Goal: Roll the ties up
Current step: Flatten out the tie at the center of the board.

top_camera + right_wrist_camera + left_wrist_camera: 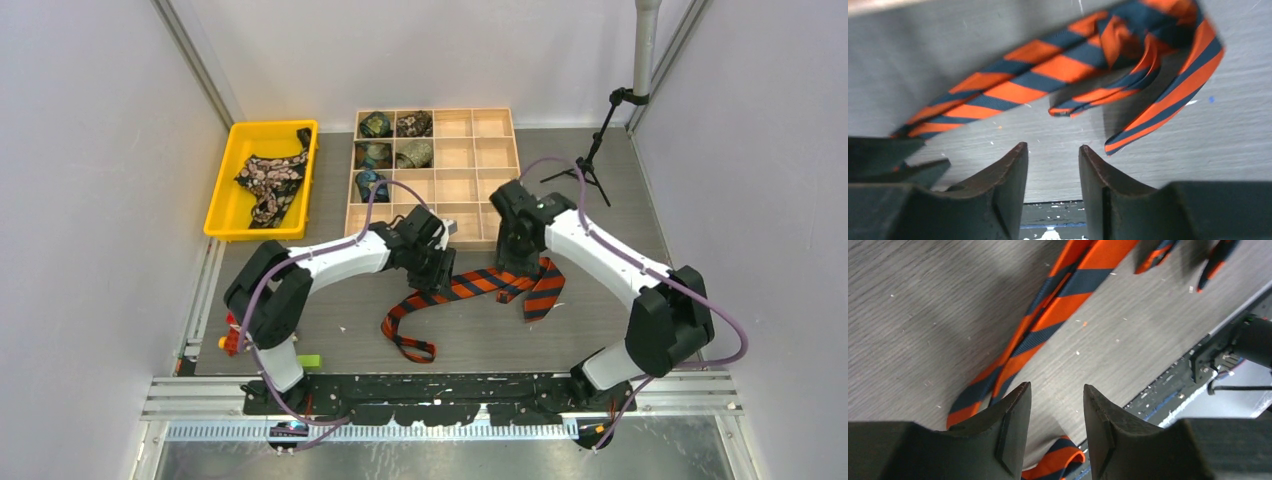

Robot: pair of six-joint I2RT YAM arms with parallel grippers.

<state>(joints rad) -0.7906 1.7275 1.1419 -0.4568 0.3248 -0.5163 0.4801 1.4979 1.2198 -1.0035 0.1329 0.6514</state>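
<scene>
Over on the far left, the yellow bin (222,190) holds a black floral tie (272,180), loose and crumpled, not rolled at all. Next along, at the back of the table, is the wooden tray (470,155). Five rolled ties (376,124) sit in its left-hand compartments, one to a cell, and the rest of the cells are bare. Those five look finished to me. So I'd call it well underway, with two ties to go and the one on the table barely begun.

Centre table now, and here's the striped tie (470,285), orange and dark. It lies unrolled on the grey top in front of the tray, between the two arms. Its long axis runs roughly left to right, sagging toward the near edge on the left, where the doubled middle curls back into a little hook. The wide end is on the right, folded over itself in a bunch, with the blade tip pointing toward the near edge.

The left gripper (1055,390) hovers over the left half, jaws apart with nothing between them, only table and a scrap of stripe below. Further right, the right gripper (1053,150) hangs by the bunched wide end, jaws likewise parted and empty. The fabric lies just beyond its fingertips. No roll started, as far as I can see.
</scene>
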